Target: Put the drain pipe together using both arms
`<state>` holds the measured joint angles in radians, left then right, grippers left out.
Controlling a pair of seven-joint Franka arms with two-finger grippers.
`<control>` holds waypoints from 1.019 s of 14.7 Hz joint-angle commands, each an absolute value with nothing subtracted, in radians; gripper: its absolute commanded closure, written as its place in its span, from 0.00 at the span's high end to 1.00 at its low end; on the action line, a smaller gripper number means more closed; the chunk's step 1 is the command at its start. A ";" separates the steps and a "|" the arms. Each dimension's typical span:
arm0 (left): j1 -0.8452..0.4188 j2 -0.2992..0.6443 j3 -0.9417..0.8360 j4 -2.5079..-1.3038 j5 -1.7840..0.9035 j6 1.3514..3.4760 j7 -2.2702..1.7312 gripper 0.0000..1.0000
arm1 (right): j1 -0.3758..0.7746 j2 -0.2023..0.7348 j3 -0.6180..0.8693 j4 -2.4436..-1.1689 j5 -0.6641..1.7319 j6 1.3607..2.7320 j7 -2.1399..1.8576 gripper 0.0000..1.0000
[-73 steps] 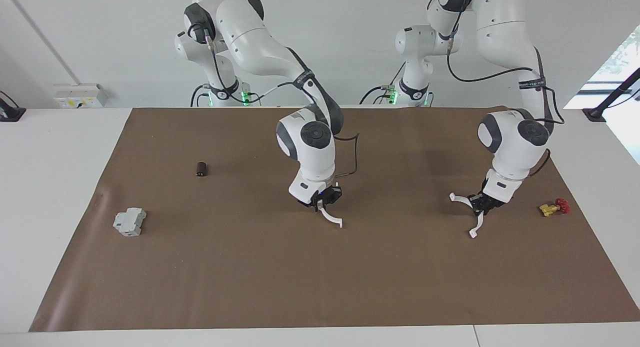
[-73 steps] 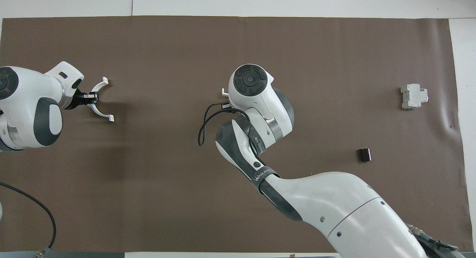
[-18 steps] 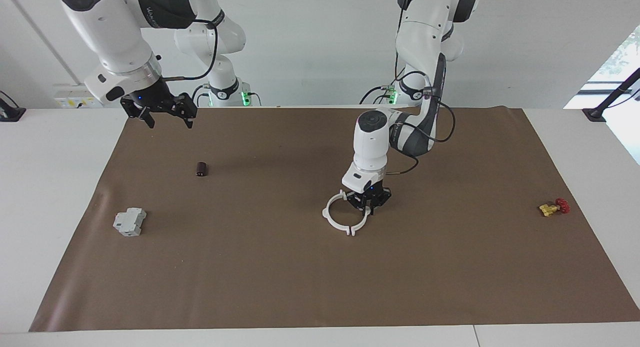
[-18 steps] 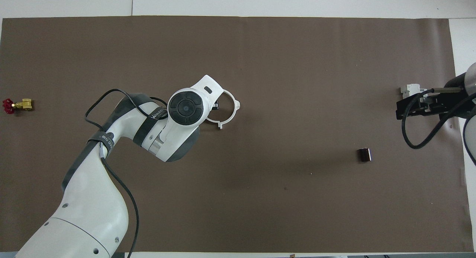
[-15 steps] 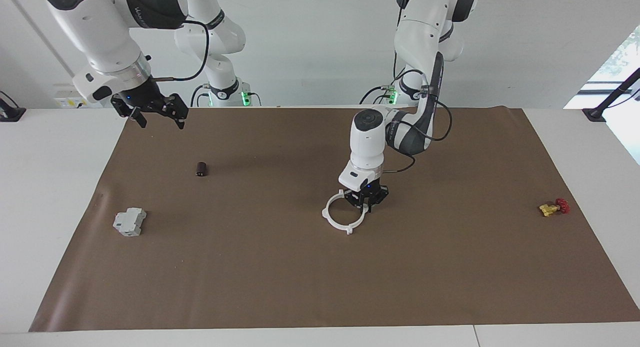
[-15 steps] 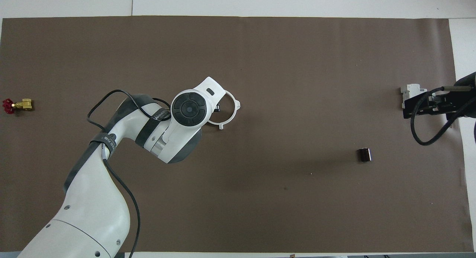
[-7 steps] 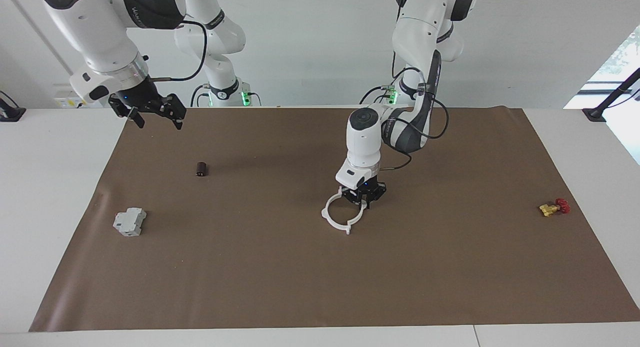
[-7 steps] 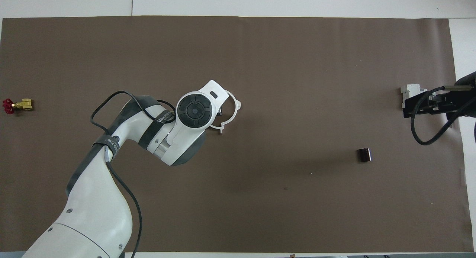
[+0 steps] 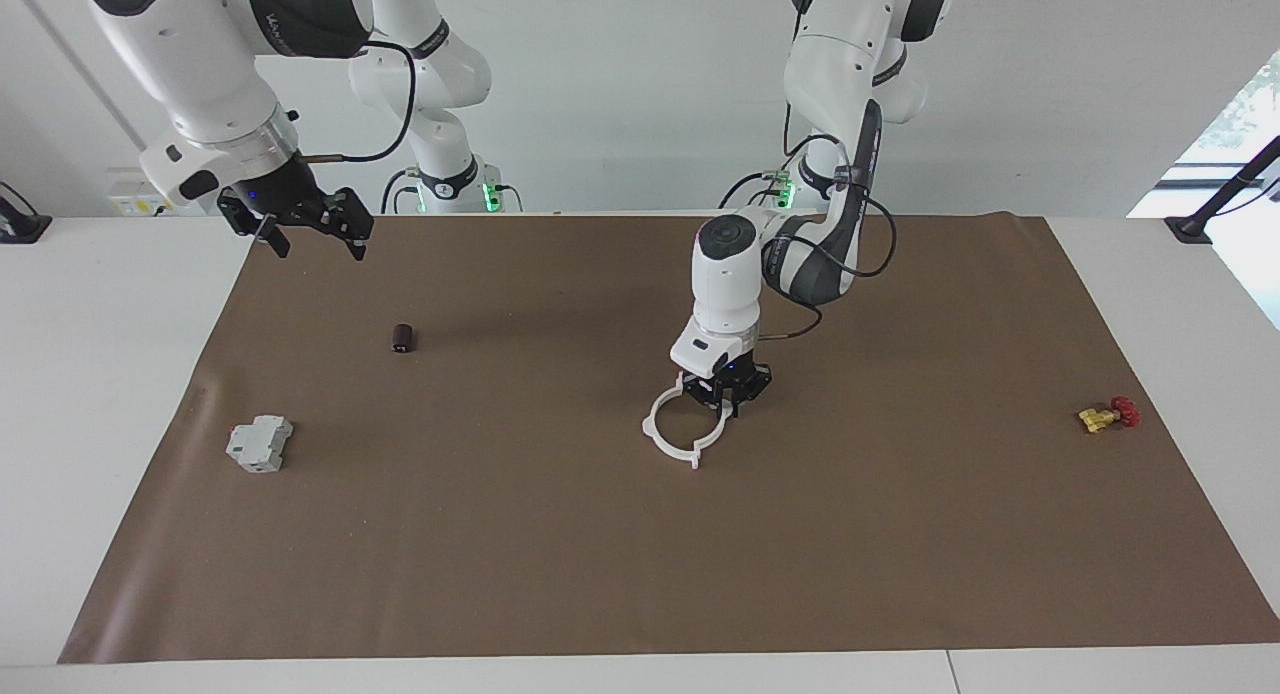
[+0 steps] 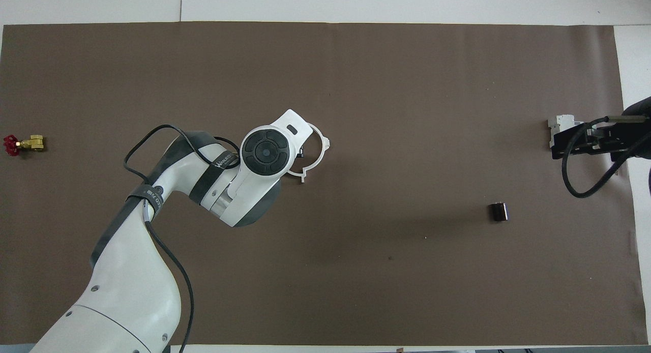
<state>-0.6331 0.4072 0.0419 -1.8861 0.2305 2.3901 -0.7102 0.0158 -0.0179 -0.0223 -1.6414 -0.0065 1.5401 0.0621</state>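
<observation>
We observed the brown paper mat (image 9: 560, 534) covering the white table (image 9: 100, 394). The assembled drain pipe, a thin white plastic ring with small tabs (image 9: 662, 439), sat at the middle of the mat, directly at the tip of the left gripper (image 9: 729, 401). That gripper's fingers were closed on the ring's rim at the side toward the left arm's end of the table. The right gripper (image 9: 310, 242) hung raised over the mat's edge at the right arm's end, its jaws wide apart and holding nothing. We noted the grey blocky plastic part (image 9: 259, 444), the small yellow and red valve (image 9: 1107, 414) and the small dark cylinder (image 9: 402, 338) lying well apart on the mat.
</observation>
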 commanded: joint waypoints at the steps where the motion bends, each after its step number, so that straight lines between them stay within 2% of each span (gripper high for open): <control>1: -0.640 0.410 0.046 -1.917 0.230 2.445 -0.723 0.00 | 0.006 -0.017 -0.017 -1.638 -0.002 1.554 0.034 1.00; 15: -0.624 0.414 0.048 -1.916 0.235 2.483 -0.716 0.00 | 0.011 -0.018 -0.015 -1.638 -0.002 1.559 0.034 1.00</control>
<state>-0.6308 0.4069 0.0428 -1.8944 0.2300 2.4139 -0.7072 0.0188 -0.0179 -0.0208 -1.6387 -0.0065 1.5434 0.0621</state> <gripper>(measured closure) 0.793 0.000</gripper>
